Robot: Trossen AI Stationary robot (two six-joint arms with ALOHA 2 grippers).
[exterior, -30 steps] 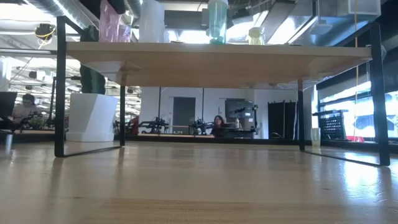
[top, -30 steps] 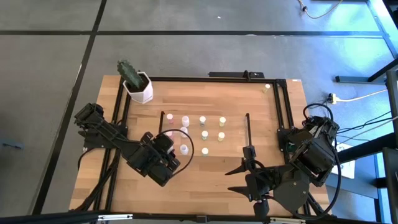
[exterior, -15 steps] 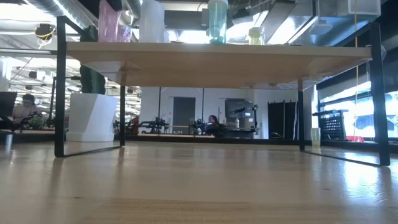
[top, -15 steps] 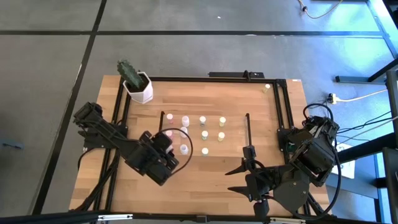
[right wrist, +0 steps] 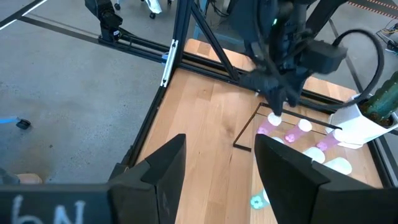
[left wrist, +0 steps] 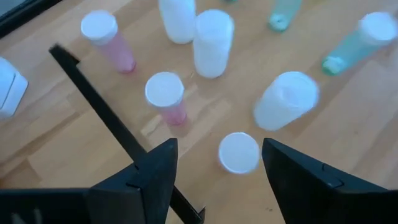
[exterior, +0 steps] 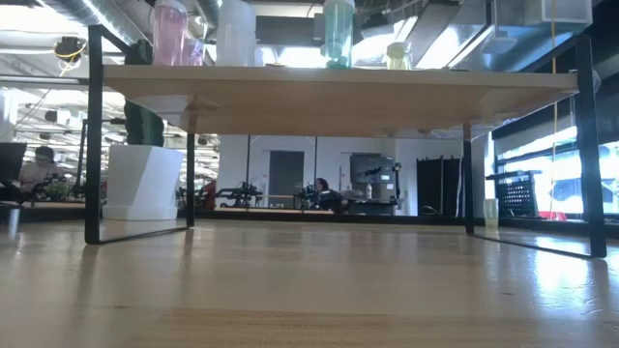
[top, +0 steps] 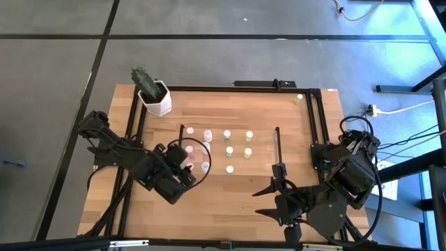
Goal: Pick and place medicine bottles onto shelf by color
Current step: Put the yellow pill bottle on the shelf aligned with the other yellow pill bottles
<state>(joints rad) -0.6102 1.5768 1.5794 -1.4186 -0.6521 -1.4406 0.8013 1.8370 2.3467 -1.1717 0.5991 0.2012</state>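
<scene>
Grey floor runs around a wooden table (top: 279, 118) with black rails along its edges. At its far left corner sits a white pot (top: 156, 102) holding a cactus (top: 144, 79).

Left of centre, the left gripper (top: 187, 171) hangs over the left end of the shelf (top: 261, 150), low above the bottles there. Its fingers (left wrist: 155, 177) stand wide apart and hold nothing; between them, seen from the wrist, a white-capped bottle (left wrist: 239, 152) stands below, untouched. Just beside it are 2 pink bottles (left wrist: 166, 96), with white ones (left wrist: 212, 41) and pale green ones (left wrist: 354, 42) farther along.

From above, the bottles stand on the shelf in short rows: pink at the left end, white (top: 207, 136) next, then 2 rows of paler ones (top: 228, 150) toward the middle. From table height, their bases show along the shelf's top edge, pink (exterior: 168, 32) at left and pale green (exterior: 338, 32) in the middle.

1 more small bottle (top: 300, 98) stands alone near the table's far right corner.

At the near right, the right gripper (top: 280, 183) waits off the shelf's right end, fingers (right wrist: 163, 165) parted and empty.
</scene>
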